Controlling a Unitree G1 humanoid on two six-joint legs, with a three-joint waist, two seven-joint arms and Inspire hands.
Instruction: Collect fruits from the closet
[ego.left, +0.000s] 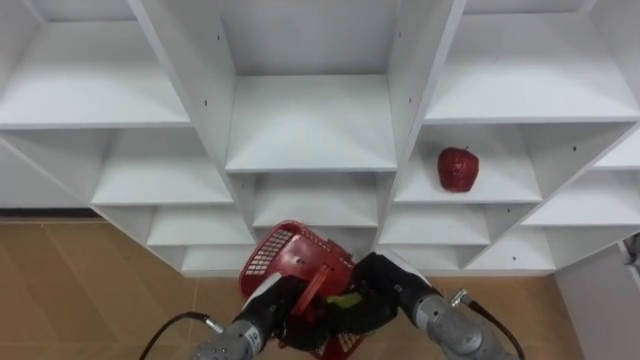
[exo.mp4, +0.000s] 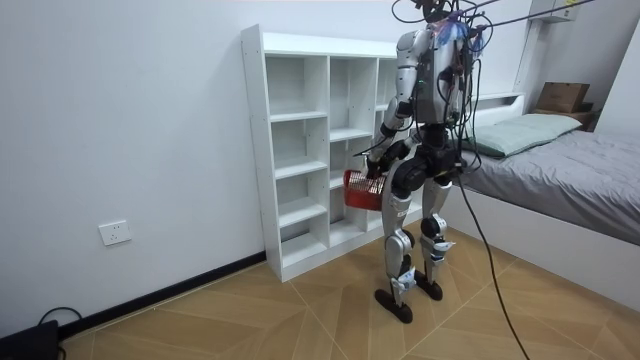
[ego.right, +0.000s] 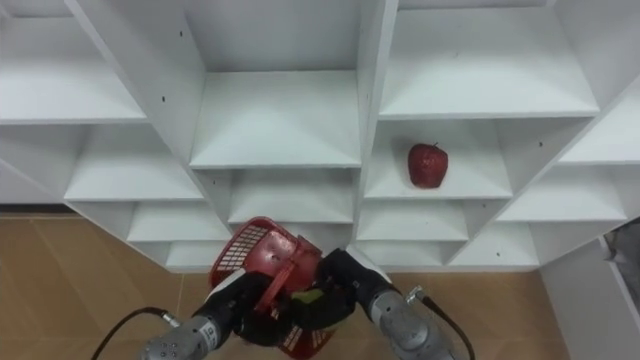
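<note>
White open-shelf closet (ego.left: 310, 125) fills my view. I stand right in front of it on the wood-pattern floor (ego.left: 80, 290), and the grey bed (exo.mp4: 570, 170) is behind me in the room view. Most cubbies are bare.

Red plastic mesh basket (ego.left: 275, 255) hangs low in front of my hips, tilted, level with the lower shelves. It looks light and stiff, with a hoop handle, so I carry it by the handle and keep it level so the fruit doesn't roll out.

Red round apple (ego.left: 458, 169) sits upright on a shelf in the right-hand column, middle height, well apart from both hands. I judge it firm, smooth, a bit slippery and bruisable. Take it around the widest part with fingers and thumb opposed, not by the stem, and set it into the basket rather than dropping it.

Small yellow-green piece (ego.left: 345, 298) shows inside the basket, probably a fruit still in my right hand; too hidden to name.

Left hand (ego.left: 272, 308) comes in from the lower left with its fingers curled on the basket at the handle, gripping it. Right hand (ego.left: 378, 285) reaches in from the lower right, over the basket mouth with the yellow-green piece. Its fingers are down in the basket, and they are closed. Both forearms are bent inward and low.
</note>
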